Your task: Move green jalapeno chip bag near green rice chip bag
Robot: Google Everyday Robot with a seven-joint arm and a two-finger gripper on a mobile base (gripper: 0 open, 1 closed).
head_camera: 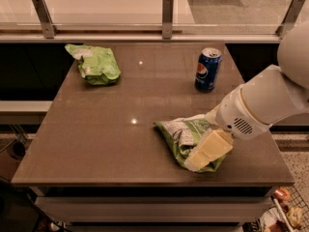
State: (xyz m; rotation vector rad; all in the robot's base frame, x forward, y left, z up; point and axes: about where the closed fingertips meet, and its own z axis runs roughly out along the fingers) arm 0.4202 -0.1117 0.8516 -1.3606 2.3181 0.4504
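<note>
Front-right of table [120, 129], close to near edge: green jalapeno chip bag [183, 132] lies flat and crumpled, white printed panel w/ grey text at its left end. Gripper [195, 162] is over the bag's right/near part: cream-coloured, angled down-left, tip low at the bag's front edge, overlapping it in view. Bag shows to the left of and behind the gripper, plus a sliver of green under it on the near side. Gripper is mostly open, not yet gripping the bag; can't tell if it's closing, actual contact not confirmable either. White arm [260, 105] comes in from right edge, wrist housing just right of the bag, hiding its right end.

Further back, right side: blue pepsi can [208, 69], upright, apart from bag and arm.

Far-left corner: green rice chip bag [96, 64], brighter green w/ small white patch, well apart from jalapeno bag, diagonally across the tabletop.

Behind table: glass rail w/ metal posts [167, 16].
</note>
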